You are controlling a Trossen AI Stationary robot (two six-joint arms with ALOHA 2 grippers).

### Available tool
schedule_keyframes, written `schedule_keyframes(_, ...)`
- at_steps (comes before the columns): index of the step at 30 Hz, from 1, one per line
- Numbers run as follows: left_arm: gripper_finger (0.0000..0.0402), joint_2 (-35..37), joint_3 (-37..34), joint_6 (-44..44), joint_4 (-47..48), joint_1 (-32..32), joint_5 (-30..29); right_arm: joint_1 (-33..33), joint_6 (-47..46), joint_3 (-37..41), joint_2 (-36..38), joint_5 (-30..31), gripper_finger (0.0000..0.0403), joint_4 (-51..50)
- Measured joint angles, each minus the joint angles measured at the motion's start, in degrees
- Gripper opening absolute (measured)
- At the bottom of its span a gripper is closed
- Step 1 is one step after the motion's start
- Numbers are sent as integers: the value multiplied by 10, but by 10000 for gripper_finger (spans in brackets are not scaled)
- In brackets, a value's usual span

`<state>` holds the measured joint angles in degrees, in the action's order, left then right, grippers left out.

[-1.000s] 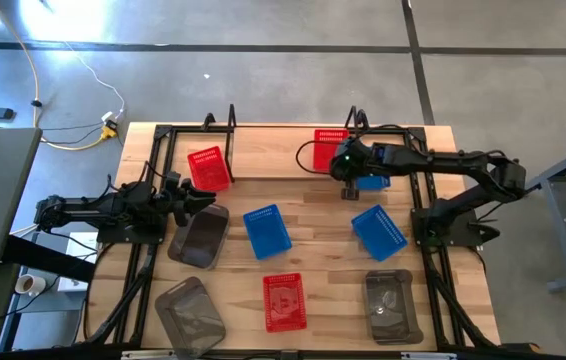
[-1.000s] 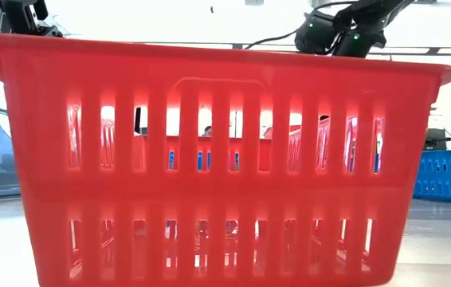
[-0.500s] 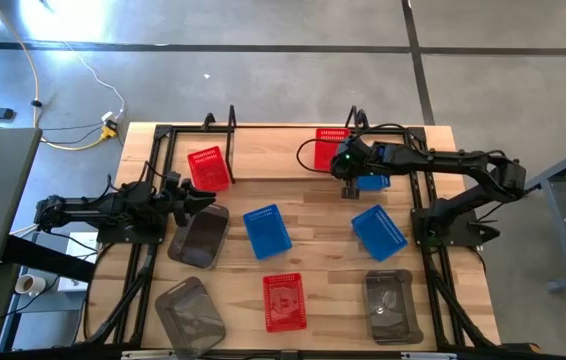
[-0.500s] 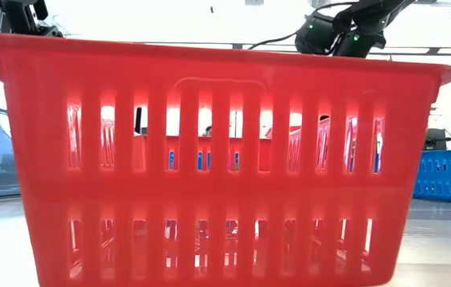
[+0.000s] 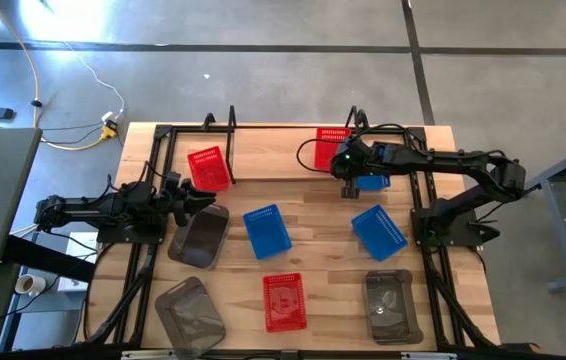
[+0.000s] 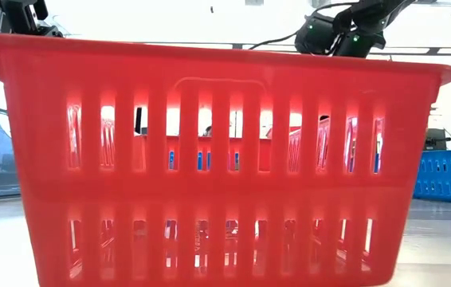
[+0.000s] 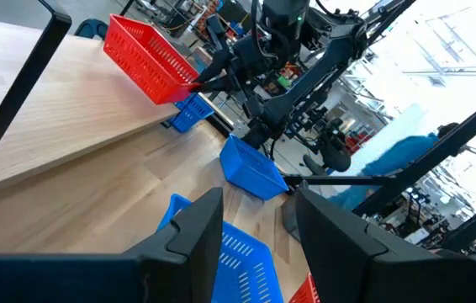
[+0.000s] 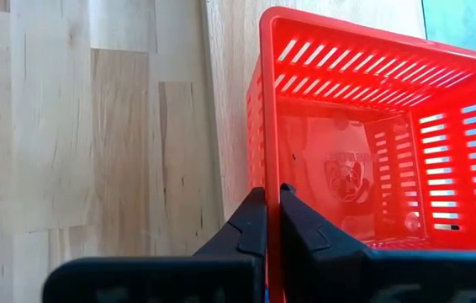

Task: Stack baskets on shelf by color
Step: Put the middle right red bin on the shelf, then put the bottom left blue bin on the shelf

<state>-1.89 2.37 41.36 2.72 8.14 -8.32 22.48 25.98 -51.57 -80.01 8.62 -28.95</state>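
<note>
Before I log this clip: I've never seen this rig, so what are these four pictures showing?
Two dark robot arms work at a wooden table. One picture looks straight down; one sits at table height, filled by a red basket; the other two come from cameras on each arm's wrist.

Red, blue and smoky grey baskets lie scattered on the table.

The right tool, at the far edge, is shut on the rim of a red basket. The left tool waits open near the table's left side, holding nothing, beside a grey basket.

two dark jointed arms, green indicator light.
</note>
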Motion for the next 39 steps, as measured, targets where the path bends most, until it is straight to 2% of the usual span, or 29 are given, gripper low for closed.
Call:
schedule_keyframes(19,142,0,0,0,0,0,0,0,0,-1,0,-2,1,0)
schedule_keyframes(29,142,0,0,0,0,0,0,0,-1,-1,0,2,47,4)
schedule_keyframes(39,142,0,0,0,0,0,0,0,0,-1,0,21,53,4)
